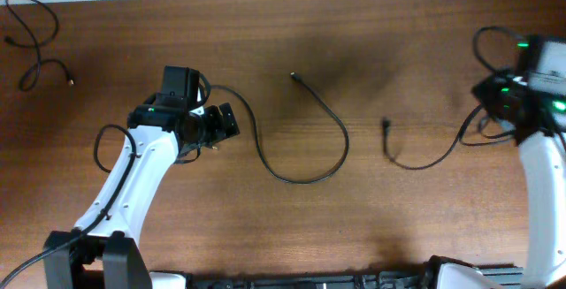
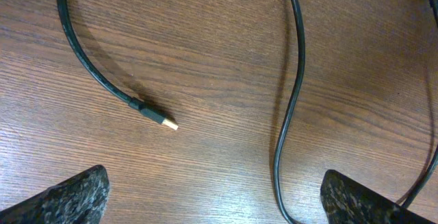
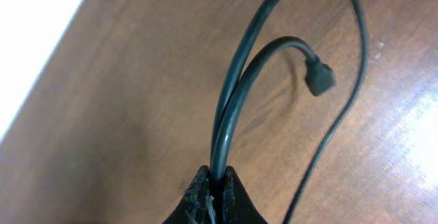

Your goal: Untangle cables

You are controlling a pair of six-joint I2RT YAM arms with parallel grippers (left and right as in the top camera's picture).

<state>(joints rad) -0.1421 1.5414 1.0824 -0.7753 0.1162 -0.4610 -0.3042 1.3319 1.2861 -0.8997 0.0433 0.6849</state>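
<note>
Three black cables: one [image 1: 39, 57] at ten o'clock, one [image 1: 347, 140] at centre, one [image 1: 416, 167] at three o'clock. Two robot arms: left arm [image 1: 133, 174] at eight o'clock, right arm [image 1: 539, 183] at four o'clock. One table [image 1: 398, 236].

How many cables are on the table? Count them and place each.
3. The corner cable lies looped far left; the middle cable curves across the centre; the right cable is pinched in the right gripper. More may hide under that arm.
</note>
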